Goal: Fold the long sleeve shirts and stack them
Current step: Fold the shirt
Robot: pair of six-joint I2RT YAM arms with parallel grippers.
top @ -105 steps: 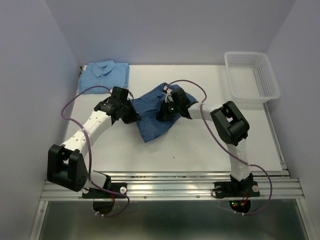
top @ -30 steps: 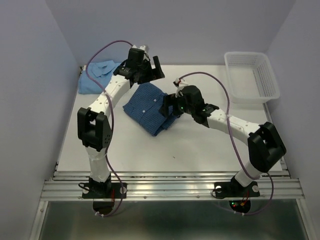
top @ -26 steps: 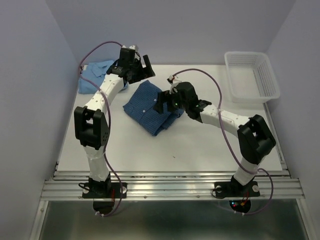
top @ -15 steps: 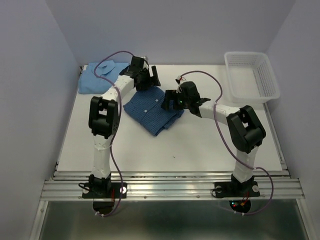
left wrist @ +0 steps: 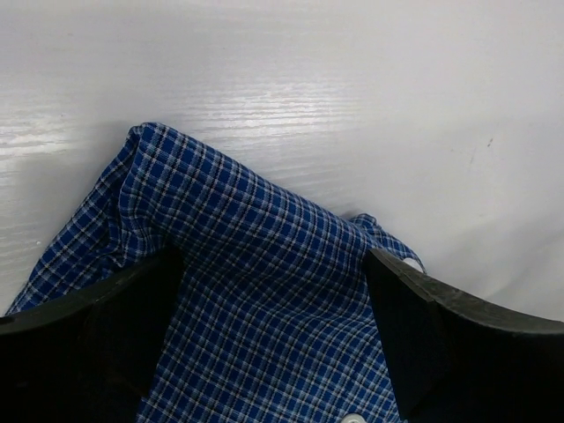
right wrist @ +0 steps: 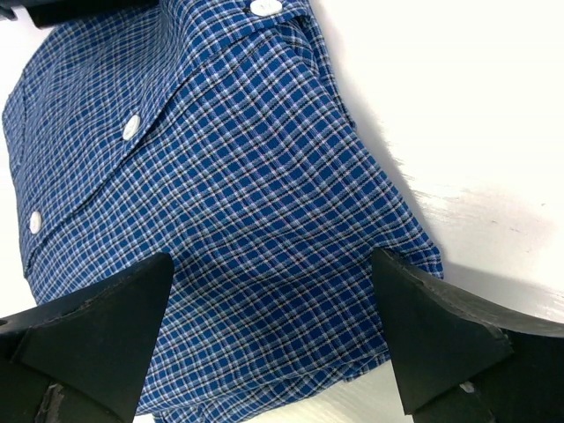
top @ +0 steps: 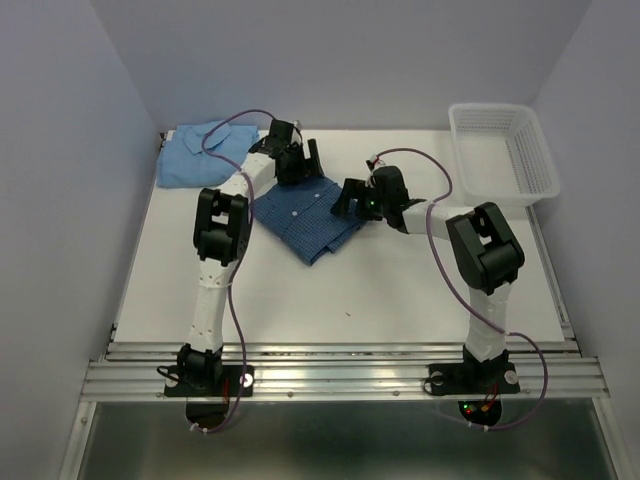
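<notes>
The dark blue checked shirt [top: 305,215] lies folded in a compact diamond on the white table, its buttons showing. The light sky blue shirt [top: 203,150] lies folded at the back left corner, collar up. My left gripper [top: 300,168] hangs over the checked shirt's far edge, jaws wide open. In the left wrist view the left gripper [left wrist: 271,261] has checked cloth [left wrist: 264,326] spanning the gap between both fingers. My right gripper [top: 350,198] is open at the shirt's right corner. Through the right wrist camera, the right gripper [right wrist: 271,263] straddles the folded shirt [right wrist: 220,176], holding nothing.
A white mesh basket [top: 490,106] stands at the back right. The table's near half [top: 400,290] is bare white surface. Purple cables loop above both arms. Grey walls close in on three sides.
The shirt, loosely spread earlier, now lies folded. Over the last second the left gripper came down from the back to its far edge. The right gripper shifted slightly right and back, its arm folding upright.
</notes>
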